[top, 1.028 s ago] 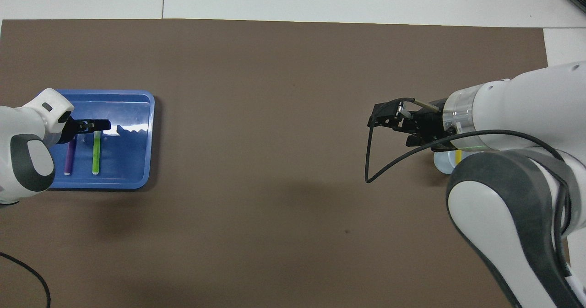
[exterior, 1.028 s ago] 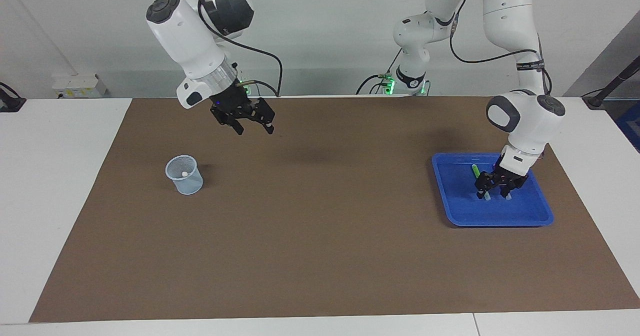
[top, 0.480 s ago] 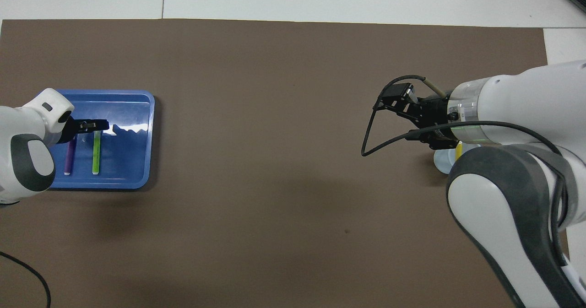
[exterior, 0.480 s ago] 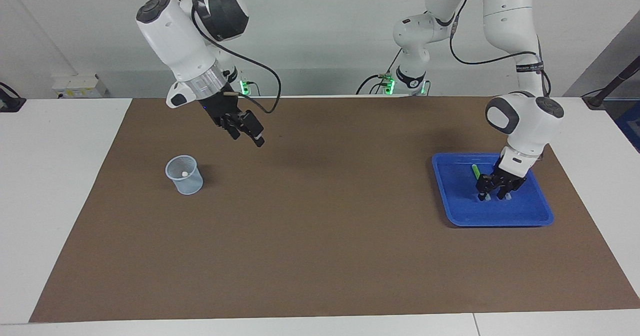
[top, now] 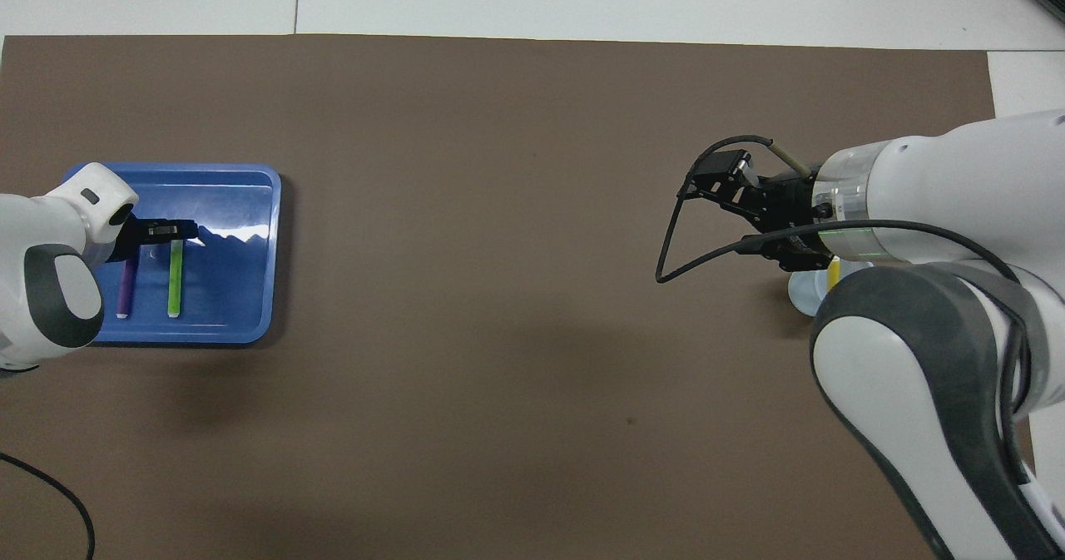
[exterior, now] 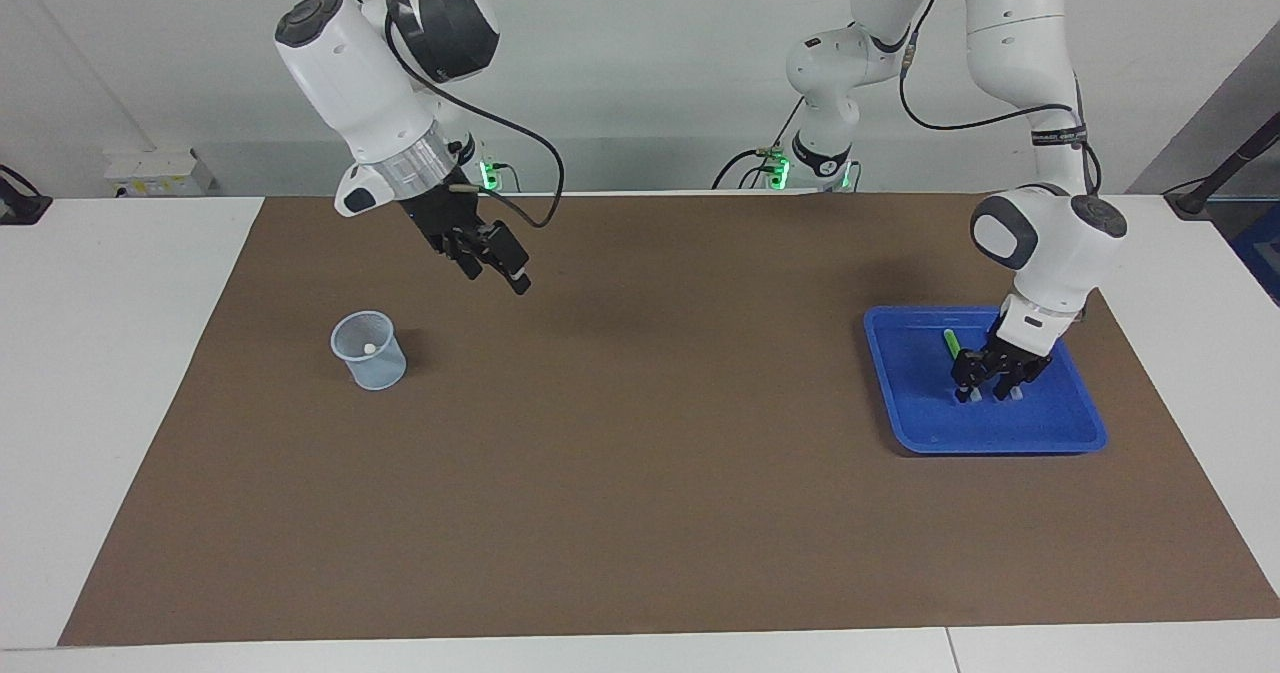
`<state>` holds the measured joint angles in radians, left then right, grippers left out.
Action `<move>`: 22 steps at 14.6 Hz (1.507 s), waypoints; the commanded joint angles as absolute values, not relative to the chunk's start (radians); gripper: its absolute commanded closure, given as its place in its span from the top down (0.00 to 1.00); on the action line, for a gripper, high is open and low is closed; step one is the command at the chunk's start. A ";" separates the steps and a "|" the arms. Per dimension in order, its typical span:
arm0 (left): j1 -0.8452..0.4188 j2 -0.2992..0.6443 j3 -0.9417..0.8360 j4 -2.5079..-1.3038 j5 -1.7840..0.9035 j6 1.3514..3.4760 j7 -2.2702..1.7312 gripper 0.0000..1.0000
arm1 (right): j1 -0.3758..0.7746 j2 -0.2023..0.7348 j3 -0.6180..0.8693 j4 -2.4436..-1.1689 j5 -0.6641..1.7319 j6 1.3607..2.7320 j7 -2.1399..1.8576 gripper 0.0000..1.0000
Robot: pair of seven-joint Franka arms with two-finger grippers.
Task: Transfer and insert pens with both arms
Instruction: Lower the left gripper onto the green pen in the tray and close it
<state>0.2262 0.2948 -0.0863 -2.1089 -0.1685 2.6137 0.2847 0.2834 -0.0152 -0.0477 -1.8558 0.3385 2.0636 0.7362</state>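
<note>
A lime green pen (exterior: 950,342) (top: 175,277) and a purple pen (top: 125,287) lie side by side in the blue tray (exterior: 1000,441) (top: 245,202). My left gripper (exterior: 987,390) (top: 166,229) is down in the tray at the ends of these pens farther from the robots. It is open, with its fingers still apart beside the green pen. A yellow pen (top: 833,275) stands in the pale cup (exterior: 368,350) (top: 799,294). My right gripper (exterior: 497,271) (top: 709,184) hangs open and empty over the mat beside the cup.
The brown mat (exterior: 640,473) covers most of the white table. The tray sits toward the left arm's end and the cup toward the right arm's end. A black cable (top: 674,244) loops off the right wrist.
The right gripper has turned at the wrist and tilted down over the mat. The left gripper's fingers have drawn closer together in the tray.
</note>
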 commanded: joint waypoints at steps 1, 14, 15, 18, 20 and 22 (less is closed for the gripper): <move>0.225 0.313 -0.083 -2.091 -0.149 2.623 0.296 0.48 | 0.275 -0.005 -0.044 -1.848 0.367 2.075 0.749 1.00; 0.227 0.311 -0.083 -2.092 -0.150 2.622 0.293 0.04 | 0.275 -0.008 -0.044 -1.836 0.405 2.079 0.739 1.00; 0.230 0.311 -0.083 -2.092 -0.149 2.622 0.293 0.00 | 0.273 -0.008 -0.044 -1.835 0.405 2.077 0.741 1.00; 0.230 0.313 -0.083 -2.092 -0.150 2.619 0.293 0.00 | 0.275 -0.012 -0.046 -1.838 0.406 2.068 0.749 1.00; 0.230 0.311 -0.083 -2.091 -0.150 2.612 0.293 0.00 | 0.276 -0.015 -0.046 -1.839 0.407 2.056 0.753 1.00; 0.229 0.311 -0.083 -2.089 -0.149 2.605 0.295 0.00 | 0.279 -0.017 -0.044 -1.845 0.407 2.063 0.752 1.00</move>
